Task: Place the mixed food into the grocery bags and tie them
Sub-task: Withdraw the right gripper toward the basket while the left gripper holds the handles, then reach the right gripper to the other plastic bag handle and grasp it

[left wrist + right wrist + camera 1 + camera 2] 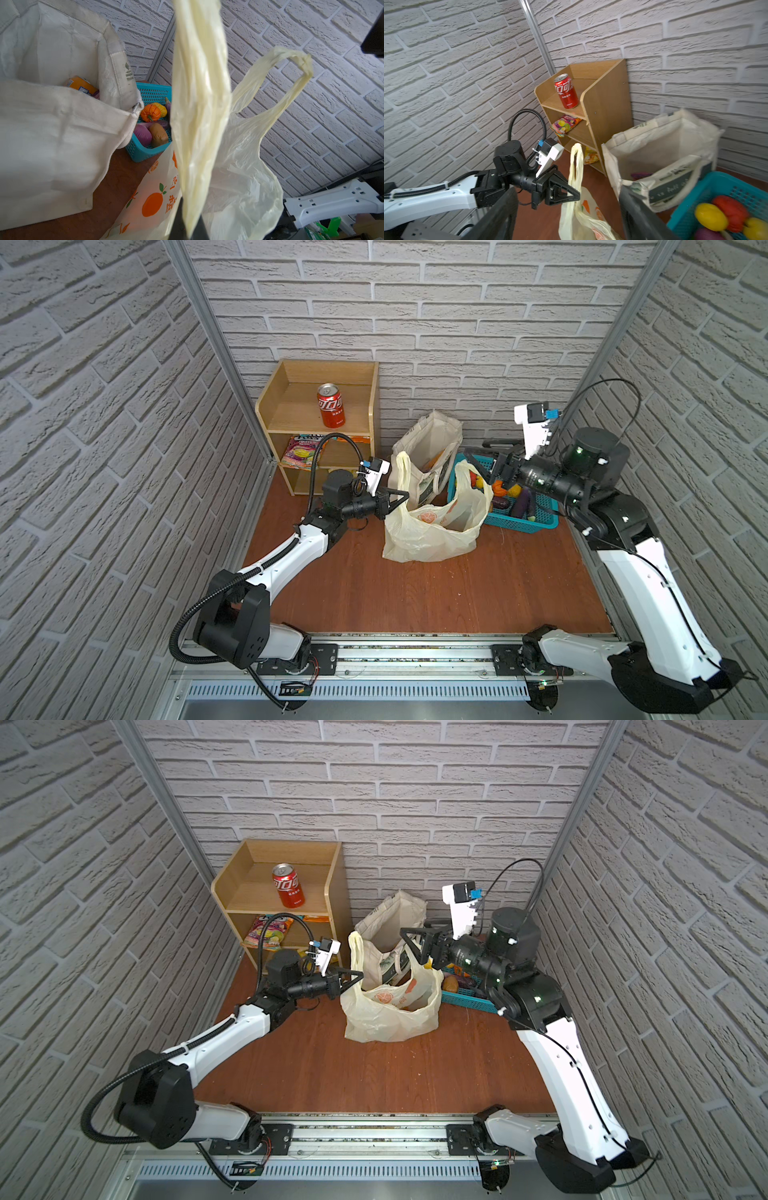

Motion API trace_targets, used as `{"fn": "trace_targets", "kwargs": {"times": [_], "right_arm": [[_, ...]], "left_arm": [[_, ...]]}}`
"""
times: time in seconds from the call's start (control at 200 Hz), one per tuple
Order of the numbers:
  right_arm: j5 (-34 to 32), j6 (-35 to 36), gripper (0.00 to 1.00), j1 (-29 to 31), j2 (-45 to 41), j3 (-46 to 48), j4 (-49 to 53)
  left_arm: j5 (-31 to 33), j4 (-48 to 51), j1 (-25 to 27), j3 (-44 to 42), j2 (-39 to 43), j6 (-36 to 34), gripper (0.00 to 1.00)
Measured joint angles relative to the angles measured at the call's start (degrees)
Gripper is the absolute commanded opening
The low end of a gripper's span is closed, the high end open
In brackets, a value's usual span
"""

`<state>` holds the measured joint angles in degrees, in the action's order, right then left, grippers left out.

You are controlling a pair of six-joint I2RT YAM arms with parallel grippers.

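Note:
The pale-yellow plastic bag [432, 531] [390, 1015] stands open at mid-floor. My left gripper [405, 495] [359, 974] [189, 230] is shut on its left handle, which stretches upward [199, 104]. The bag's other handle [291, 68] stands free. My right gripper [478, 460] [415, 938] [571, 218] hangs open beside that free handle, above the basket's near corner, holding nothing. Behind the plastic bag stands the cream canvas tote [432, 439] [52, 135] [664, 149], with an orange soda can [81, 84] and a sliver of purple packet [641, 175] inside it.
A turquoise basket [523, 522] [716, 187] of toy vegetables sits right of the bags, under my right wrist. A wooden shelf [320, 406] in the back left corner carries a red cola can [331, 405] and colourful snack packets [301, 452]. Brick walls close in on three sides.

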<state>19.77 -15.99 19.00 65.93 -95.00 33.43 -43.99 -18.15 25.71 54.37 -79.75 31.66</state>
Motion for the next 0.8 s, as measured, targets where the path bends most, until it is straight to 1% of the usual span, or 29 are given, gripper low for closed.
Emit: {"fn": "trace_targets", "kwargs": {"times": [0.11, 0.22, 0.26, 0.355, 0.425, 0.47, 0.555, 0.6, 0.66, 0.8], "right_arm": [[-4.92, 2.84, 0.78, -0.15, -1.77, 1.75, 4.07], [-7.41, 4.74, 0.76, -0.15, -0.52, 2.82, 7.08], [-7.8, 5.27, 0.74, -0.15, 0.39, 3.02, 7.91], [-8.0, 6.21, 0.64, -0.15, 2.75, 3.21, 9.44], [-7.85, 6.51, 0.53, -0.15, 4.26, 3.21, 9.66], [-7.69, 6.91, 0.42, -0.15, 5.2, 3.19, 9.66], [-7.52, 7.17, 0.19, -0.15, 6.84, 3.08, 9.68], [-7.56, 7.28, 0.1, -0.15, 7.85, 2.62, 9.7], [-8.04, 7.02, 0.06, -0.2, 8.98, 1.66, 9.68], [-10.86, 5.01, 0.06, -0.44, 8.37, 0.96, 9.35]], "left_arm": [[0.79, 1.38, 0.24, 0.0, 0.57, -1.05, 0.0], [1.38, 2.19, 0.5, 0.24, 1.14, -1.79, 0.0], [1.55, 2.4, 0.57, 0.57, 1.22, -2.05, 0.0], [1.68, 2.84, 0.72, 1.22, 1.44, -2.36, 0.0], [1.73, 3.28, 0.81, 1.77, 1.49, -2.62, 0.0], [1.73, 3.39, 0.9, 1.95, 1.49, -2.75, 0.0], [1.7, 4.2, 1.09, 2.47, 1.49, -3.17, 0.0], [1.79, 4.61, 1.11, 2.56, 1.6, -3.41, 0.0], [2.64, 5.33, 1.11, 2.58, 1.84, -3.54, 0.0], [8.35, 7.48, 1.44, 2.25, 3.78, -3.08, 0.0]]}}
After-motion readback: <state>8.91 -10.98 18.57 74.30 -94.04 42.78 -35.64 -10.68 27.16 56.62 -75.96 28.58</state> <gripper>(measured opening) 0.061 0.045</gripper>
